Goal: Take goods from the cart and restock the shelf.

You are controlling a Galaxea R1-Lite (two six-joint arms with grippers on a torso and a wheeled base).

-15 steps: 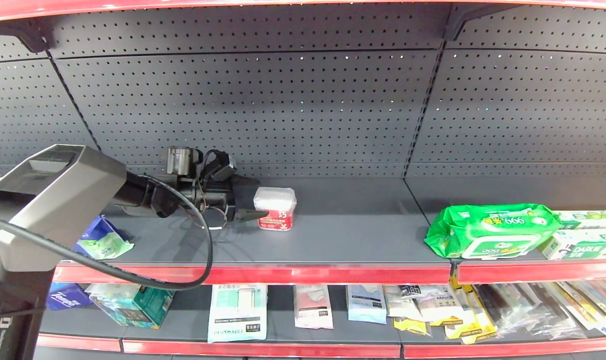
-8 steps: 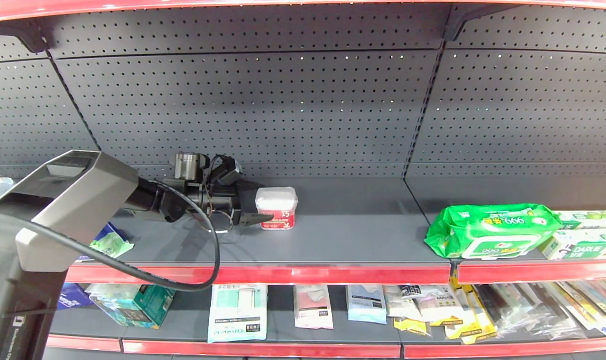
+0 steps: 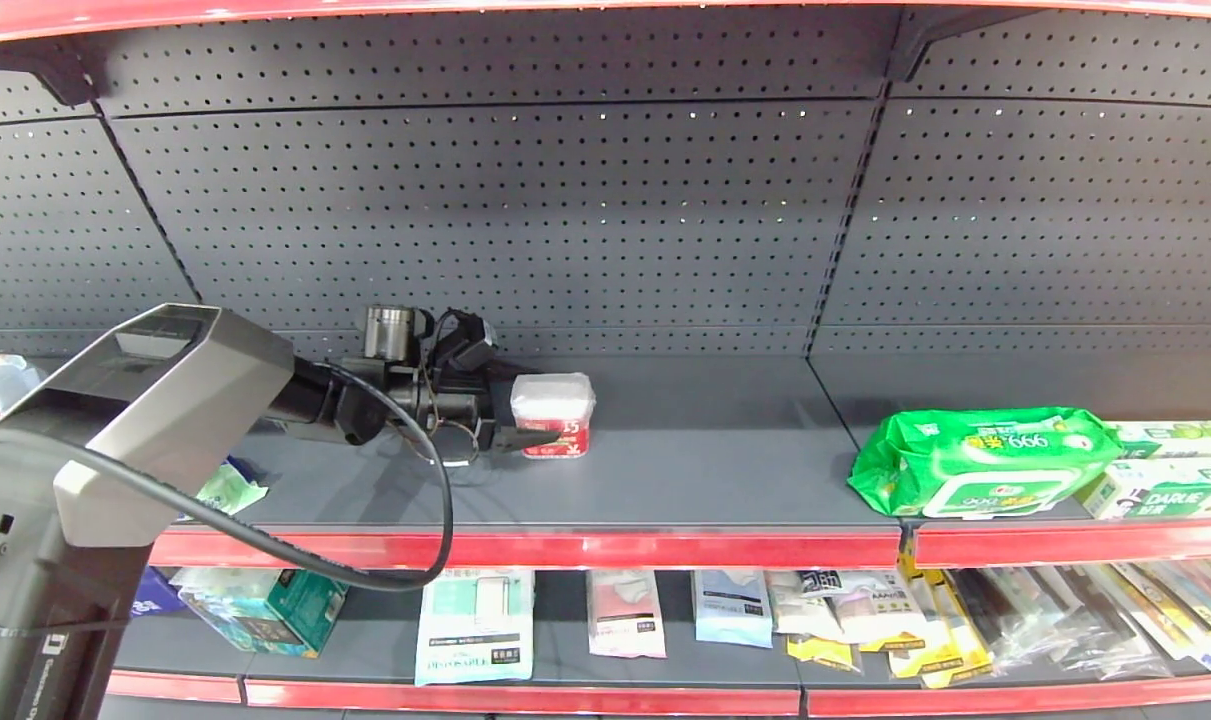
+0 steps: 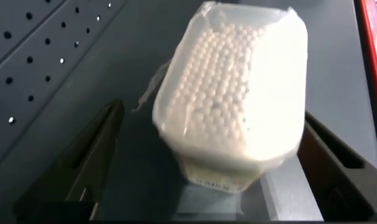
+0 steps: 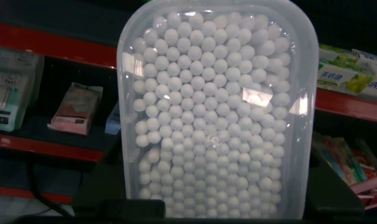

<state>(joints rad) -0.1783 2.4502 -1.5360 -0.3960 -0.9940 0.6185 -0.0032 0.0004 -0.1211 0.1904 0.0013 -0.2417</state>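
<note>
Swab tub [image 3: 553, 398] on shelf [image 3: 685, 470], between parted jaws of left gripper [image 4: 213, 115], second tub [image 5: 216, 106] clamped in right gripper [image 5: 213, 186]

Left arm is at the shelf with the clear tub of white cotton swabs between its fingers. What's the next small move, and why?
Probably move the left gripper further forward around the tub, jaws open. The clear tub of white cotton swabs stands upright on the dark grey shelf, with gaps between it and both fingers, so it isn't gripped yet. The right gripper holds a second tub to place.
</note>
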